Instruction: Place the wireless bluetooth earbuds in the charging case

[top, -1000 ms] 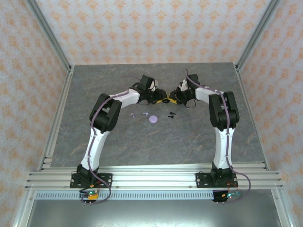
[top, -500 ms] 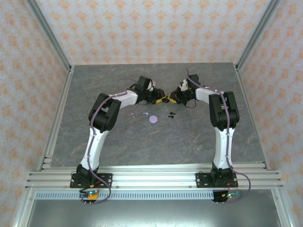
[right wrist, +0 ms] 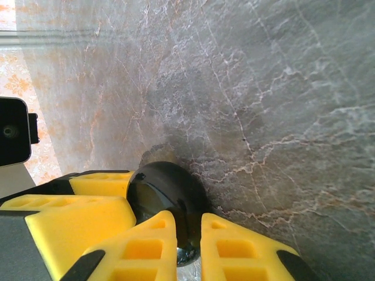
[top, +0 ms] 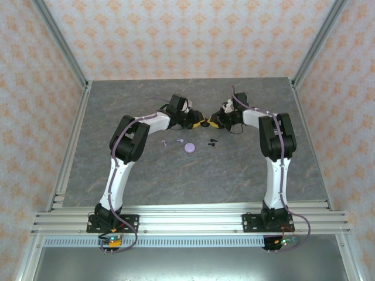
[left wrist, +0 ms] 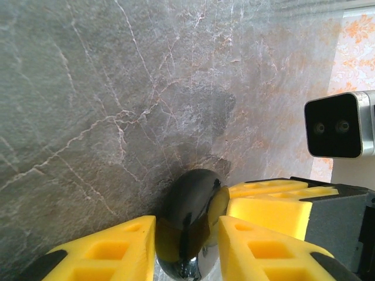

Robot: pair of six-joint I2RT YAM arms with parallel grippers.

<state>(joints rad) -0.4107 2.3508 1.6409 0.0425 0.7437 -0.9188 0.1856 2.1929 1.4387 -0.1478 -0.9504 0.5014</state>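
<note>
- The left gripper [left wrist: 187, 221] and right gripper [right wrist: 187, 216] meet tip to tip at the far middle of the counter [top: 234, 170], with the black case [left wrist: 190, 199] between them. This looks like one arm steadying the body while the other works the lid, since the case must be open before any earbud goes in.
- The left gripper is closed to a narrow gap on the black case, with a finger against each side of its glossy shell.
- The right gripper is clenched almost fully and pinches the case's edge from the opposite side. Whether it has the lid or the body cannot be told.
- The black earbuds [top: 211, 142] lie loose just near of the grippers, and the lilac earbuds [top: 165, 142] lie to the left. The lilac case [top: 189, 147] sits between the two pairs. Nothing touches any of them.
</note>
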